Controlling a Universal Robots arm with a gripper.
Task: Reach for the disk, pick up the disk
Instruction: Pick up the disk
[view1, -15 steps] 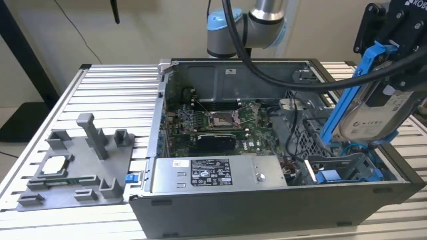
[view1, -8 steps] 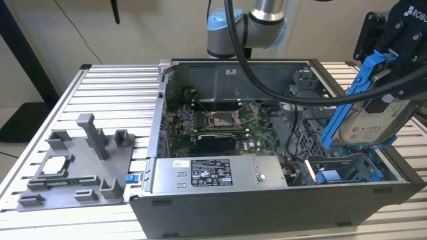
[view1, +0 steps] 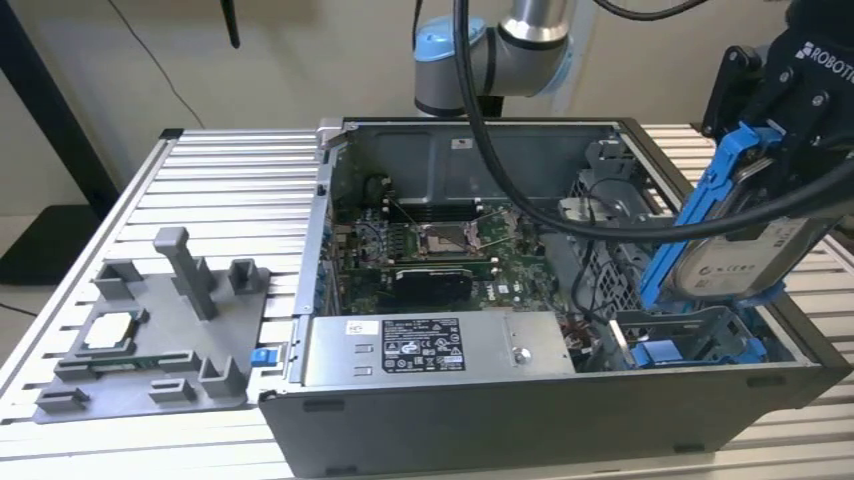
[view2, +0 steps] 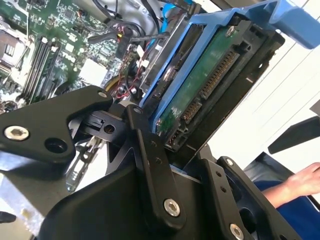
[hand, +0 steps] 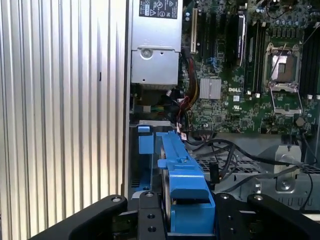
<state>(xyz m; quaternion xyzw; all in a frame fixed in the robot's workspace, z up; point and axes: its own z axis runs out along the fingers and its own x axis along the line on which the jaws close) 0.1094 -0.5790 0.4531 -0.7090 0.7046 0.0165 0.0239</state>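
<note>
My jaws are closed on the disk (view1: 747, 262), gripping it by its blue plastic frame; in the second wrist view my black fingers (view2: 150, 165) clamp the end of the frame, with the drive's green circuit board and connector facing the camera. The disk (view2: 210, 80) hangs tilted in the air above the open computer case (view1: 534, 420), over the corner of the case nearest the exterior view's right, where the blue bracket (view1: 681, 350) sits in the drive bay. It appears clear of that bay, touching nothing but me. In the first wrist view the frame (hand: 187, 190) sits squarely between my jaws, beside the cables. I judge both the reach and the pick-up done: the disk is lifted and held.
</note>
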